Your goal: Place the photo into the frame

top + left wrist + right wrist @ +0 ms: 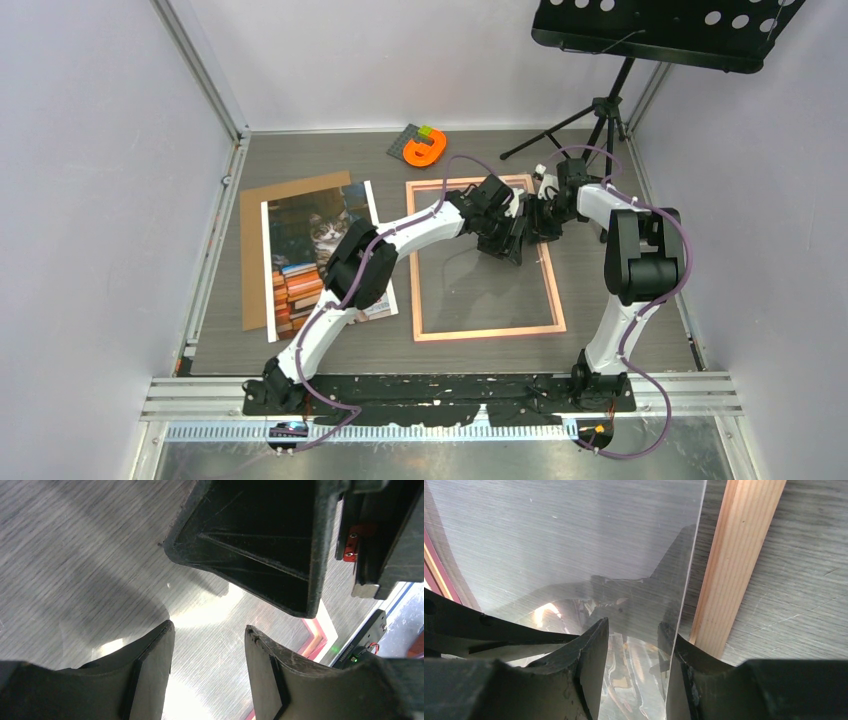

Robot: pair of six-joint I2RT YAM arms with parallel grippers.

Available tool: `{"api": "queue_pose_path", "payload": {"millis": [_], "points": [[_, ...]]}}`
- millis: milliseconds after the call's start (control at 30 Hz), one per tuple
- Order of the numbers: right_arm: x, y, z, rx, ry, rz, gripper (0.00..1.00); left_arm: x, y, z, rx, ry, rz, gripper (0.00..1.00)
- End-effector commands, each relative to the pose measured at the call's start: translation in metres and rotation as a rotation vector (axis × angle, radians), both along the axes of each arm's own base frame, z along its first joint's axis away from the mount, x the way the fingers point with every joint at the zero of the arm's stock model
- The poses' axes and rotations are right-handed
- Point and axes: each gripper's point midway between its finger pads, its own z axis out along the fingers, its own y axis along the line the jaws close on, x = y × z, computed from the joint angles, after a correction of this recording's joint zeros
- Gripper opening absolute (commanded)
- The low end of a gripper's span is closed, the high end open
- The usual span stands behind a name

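The photo (320,255) of a cat on books lies flat at the left, on the brown backing board (255,250). The pink frame (485,332) lies flat at mid table. My left gripper (508,243) is open over the frame's upper right part. In the left wrist view my left gripper (209,630) hangs empty above the clear pane (220,645), near a pink frame corner (317,635). My right gripper (538,215) is close beside it and open. In the right wrist view my right gripper (633,627) has the edge of the pane (574,535) running between its fingers, beside the frame's wooden rail (736,555).
An orange object (425,148) on a small grey plate lies at the back. A music stand's tripod (600,110) stands at the back right, its tray overhead. Enclosure walls close in left, right and back. The two grippers nearly touch.
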Motion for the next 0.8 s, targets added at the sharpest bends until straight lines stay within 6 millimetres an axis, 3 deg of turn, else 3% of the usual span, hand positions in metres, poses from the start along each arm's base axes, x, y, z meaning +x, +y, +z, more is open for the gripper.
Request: {"api": "queue_pose_path", "payload": {"millis": [0,200,300,400,500,600,767], "points": [[0.016,0.006,0.023,0.008,-0.082,0.03,0.45,-0.004,0.005,-0.01,0.024,0.023,0.007,0.56],[0.015,0.007,0.019,0.013,-0.085,0.052,0.39,-0.002,0.006,0.002,0.021,-0.002,0.0,0.58],[0.015,0.009,0.018,0.035,-0.085,0.055,0.31,0.002,0.011,0.028,0.013,-0.056,-0.005,0.6],[0.015,0.011,0.018,0.068,-0.081,0.052,0.17,0.006,0.025,0.059,0.003,-0.118,0.001,0.62],[0.016,0.013,0.021,0.096,-0.082,0.052,0.08,0.012,0.051,0.082,0.018,-0.146,0.017,0.63],[0.016,0.017,0.026,0.121,-0.088,0.062,0.06,0.019,0.087,0.101,0.045,-0.17,0.048,0.65],[0.013,0.025,0.036,0.18,-0.083,0.057,0.06,0.036,0.167,0.098,0.189,-0.259,0.157,0.69]]}}
